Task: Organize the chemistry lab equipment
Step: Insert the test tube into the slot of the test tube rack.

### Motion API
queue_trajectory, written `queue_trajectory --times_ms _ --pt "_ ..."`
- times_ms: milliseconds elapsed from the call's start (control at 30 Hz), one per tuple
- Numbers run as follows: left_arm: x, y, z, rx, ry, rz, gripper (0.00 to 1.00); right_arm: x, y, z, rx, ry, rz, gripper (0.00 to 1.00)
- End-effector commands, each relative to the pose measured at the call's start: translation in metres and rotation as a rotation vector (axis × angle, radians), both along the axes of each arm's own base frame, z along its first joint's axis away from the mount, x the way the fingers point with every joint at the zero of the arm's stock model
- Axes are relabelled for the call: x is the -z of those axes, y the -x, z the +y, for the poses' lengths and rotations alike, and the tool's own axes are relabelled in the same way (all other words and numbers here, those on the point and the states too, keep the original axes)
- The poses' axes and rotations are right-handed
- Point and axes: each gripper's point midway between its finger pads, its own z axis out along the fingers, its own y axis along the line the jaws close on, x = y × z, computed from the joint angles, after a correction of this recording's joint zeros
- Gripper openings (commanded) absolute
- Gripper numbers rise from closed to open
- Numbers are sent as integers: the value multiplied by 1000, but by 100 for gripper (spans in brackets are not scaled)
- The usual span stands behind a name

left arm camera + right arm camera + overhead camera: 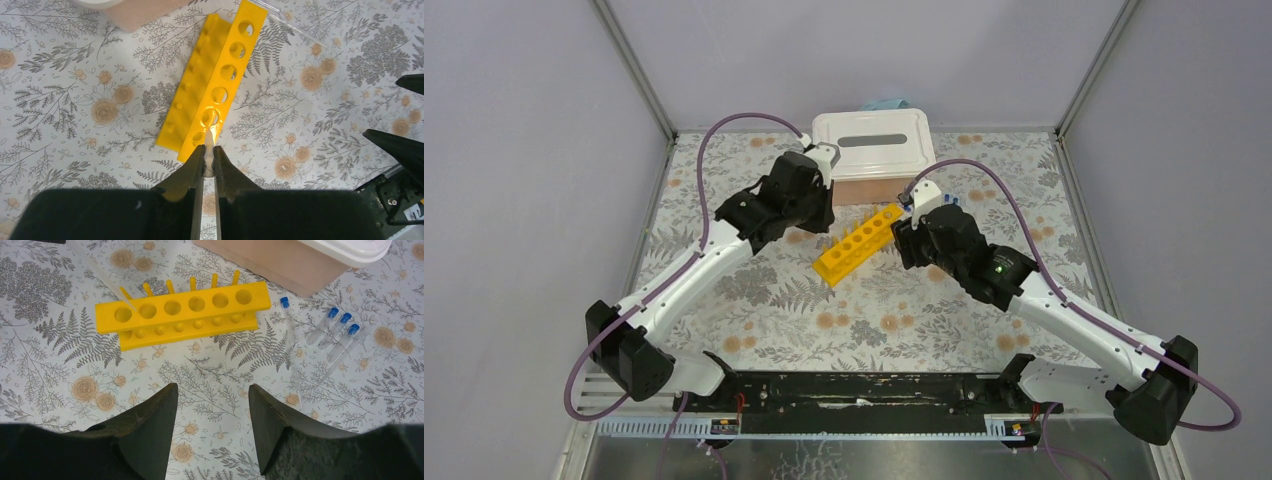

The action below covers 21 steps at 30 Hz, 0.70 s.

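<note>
Yellow rack — clear tube in left claw over it

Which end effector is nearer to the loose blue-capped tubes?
The right end effector. It hovers open just short of the tubes; the left end effector holds a clear tube at the opposite end of the rack.

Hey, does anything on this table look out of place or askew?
Yes. Four blue-capped tubes lie loose on the table beside the yellow rack, whose holes look empty, and the rack sits slanted to the table's edges. The left gripper holds a clear tube over its end hole.
</note>
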Motion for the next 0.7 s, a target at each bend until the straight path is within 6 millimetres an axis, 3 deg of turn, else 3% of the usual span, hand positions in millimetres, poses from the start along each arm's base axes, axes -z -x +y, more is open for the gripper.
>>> queue_trajectory --times_ms 0,667 --pt "-11 -14 -3 -17 0 -101 14 -21 -6 0 31 -49 -66 61" --pt "9 -15 -25 14 -13 -116 13 -13 -5 -9 44 -17 -78 63"
